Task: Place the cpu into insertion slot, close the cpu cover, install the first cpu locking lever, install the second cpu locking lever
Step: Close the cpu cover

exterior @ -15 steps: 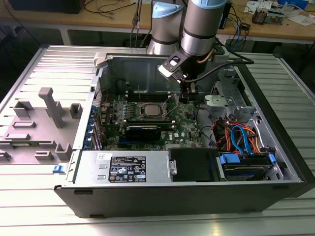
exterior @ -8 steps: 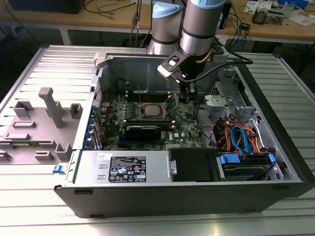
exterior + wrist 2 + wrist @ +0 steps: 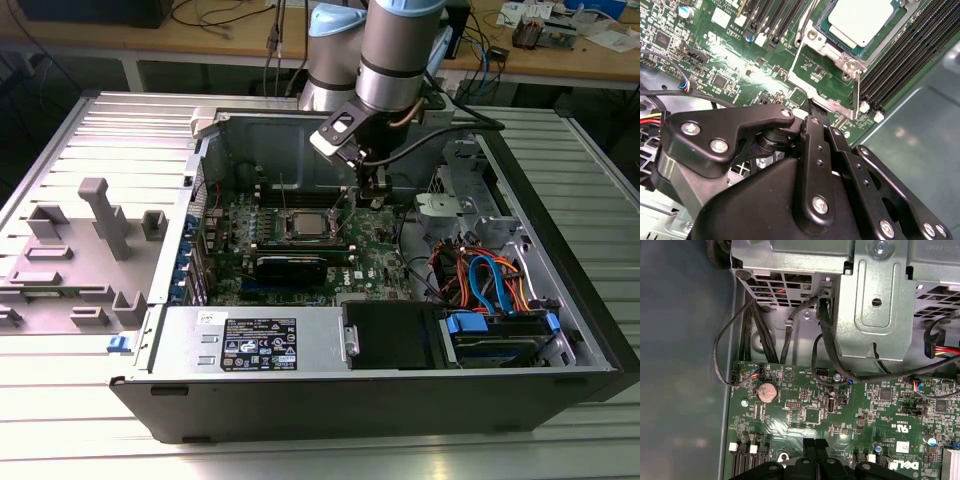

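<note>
CPU, exterior view: the small flat square CPU (image 3: 304, 222) with its silvery-grey metal top lies inside the insertion slot (image 3: 284, 226), a small square socket with a silvery rim on the green circuit board (image 3: 378, 268) of the open grey metal computer case (image 3: 565, 300).
Gripper, exterior view: the black two-finger gripper (image 3: 372, 198) hangs low over the board, just beside the insertion slot on the exterior view's right.
CPU, second wrist view: the chip sits flat and square within the insertion slot's rim, its pale top fully bare.
CPU cover, second wrist view: the thin square silvery metal frame plate with a square window (image 3: 825, 99) is swung up and away from the insertion slot, hinged at the slot's edge, not lying over the chip.
Locking lever, second wrist view: a thin bare wire lever (image 3: 809, 17) stands up beside the insertion slot, apparently unlatched.
End effector, second wrist view: the tips are at the cover's free edge; whether they touch or pinch it, I cannot tell.
End effector, first wrist view: the two black fingers (image 3: 809, 456) are drawn together, with only a dark seam between them, on the side of the insertion slot towards a round silvery coin battery (image 3: 767, 391).
Done, by my reading: the chip is placed.
Left: the cover is not yet down, and neither lever appears to be installed.
</note>
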`<action>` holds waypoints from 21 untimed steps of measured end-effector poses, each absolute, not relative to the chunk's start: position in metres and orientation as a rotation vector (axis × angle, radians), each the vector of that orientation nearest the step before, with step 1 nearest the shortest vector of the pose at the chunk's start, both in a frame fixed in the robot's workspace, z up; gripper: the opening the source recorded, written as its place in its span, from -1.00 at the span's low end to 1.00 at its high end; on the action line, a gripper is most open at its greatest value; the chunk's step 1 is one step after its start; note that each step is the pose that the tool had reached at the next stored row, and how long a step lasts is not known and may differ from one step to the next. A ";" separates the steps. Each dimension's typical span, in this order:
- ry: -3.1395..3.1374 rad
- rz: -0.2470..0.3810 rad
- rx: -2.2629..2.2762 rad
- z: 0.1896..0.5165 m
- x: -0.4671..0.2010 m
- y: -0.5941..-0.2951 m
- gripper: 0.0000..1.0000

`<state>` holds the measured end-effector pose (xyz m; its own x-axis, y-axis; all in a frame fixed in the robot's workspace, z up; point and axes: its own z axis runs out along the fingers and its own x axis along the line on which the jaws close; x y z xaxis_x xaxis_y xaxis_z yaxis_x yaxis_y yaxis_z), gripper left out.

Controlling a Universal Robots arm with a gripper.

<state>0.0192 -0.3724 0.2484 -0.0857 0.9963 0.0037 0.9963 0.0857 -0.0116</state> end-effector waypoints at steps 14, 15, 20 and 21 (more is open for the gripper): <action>-2.307 0.009 -2.117 0.248 0.016 -0.372 -0.79; -2.307 0.009 -2.117 0.248 0.015 -0.372 -0.79; -2.307 0.009 -2.117 0.248 0.010 -0.372 -0.79; -2.307 0.009 -2.117 0.248 0.009 -0.372 -0.79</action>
